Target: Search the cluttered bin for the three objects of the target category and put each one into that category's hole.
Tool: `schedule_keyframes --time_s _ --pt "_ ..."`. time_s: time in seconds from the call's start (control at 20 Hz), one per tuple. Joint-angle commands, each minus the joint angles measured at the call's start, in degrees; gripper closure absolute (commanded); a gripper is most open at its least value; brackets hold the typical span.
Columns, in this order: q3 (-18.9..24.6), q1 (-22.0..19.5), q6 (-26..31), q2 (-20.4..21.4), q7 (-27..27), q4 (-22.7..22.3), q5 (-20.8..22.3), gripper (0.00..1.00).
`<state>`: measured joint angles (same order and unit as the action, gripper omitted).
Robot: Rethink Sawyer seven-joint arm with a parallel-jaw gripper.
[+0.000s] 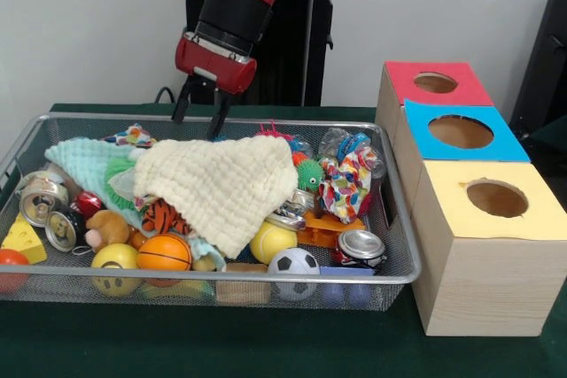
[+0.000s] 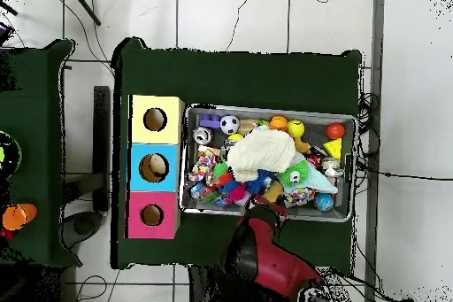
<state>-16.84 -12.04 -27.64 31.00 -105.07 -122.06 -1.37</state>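
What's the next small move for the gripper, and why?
Probably descend nearly straight down into the wire bin behind the cream cloth. The gripper hangs open above the bin's far rim, holding nothing, over the cream waffle cloth, which isn't a target. The toys behind that cloth lie exposed.

Silver wire-mesh bin (image 1: 403, 273), waffle-textured cream cloth (image 1: 226, 185), pale wood box (image 1: 483, 281).

Lab: pedestal robot arm (image 1: 237, 6), trailing floor cables (image 2: 389, 174).
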Motion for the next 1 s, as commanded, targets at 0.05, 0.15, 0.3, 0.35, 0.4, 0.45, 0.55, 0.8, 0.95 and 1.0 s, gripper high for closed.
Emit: schedule_keyframes --time_s 0.05,0.15,0.3,0.35,0.4,0.45,0.55,0.8,0.95,1.0 --pt "9.1 -2.9 6.0 4.4 -4.5 11.0 6.3 0.00" --pt "10.3 -3.9 7.8 4.7 -4.7 11.3 7.5 0.00" --pt "11.0 -4.5 8.6 4.8 -4.9 11.6 8.4 0.00" --pt "11.0 -4.5 8.3 4.7 -5.0 11.7 8.6 0.00" --pt "11.0 -4.5 8.1 4.4 -5.1 11.8 8.7 0.00" --pt "11.1 -4.6 7.8 4.2 -5.3 12.0 8.8 0.00" --pt "11.4 -4.9 6.8 3.2 -5.7 12.4 9.2 0.00" --pt "12.2 -5.4 2.3 -1.7 -7.4 14.3 9.6 0.00" --pt "12.1 -5.4 0.2 -4.1 -8.1 14.9 9.5 0.00" --pt "12.1 -5.5 -0.3 -4.8 -8.2 15.0 9.5 0.00"
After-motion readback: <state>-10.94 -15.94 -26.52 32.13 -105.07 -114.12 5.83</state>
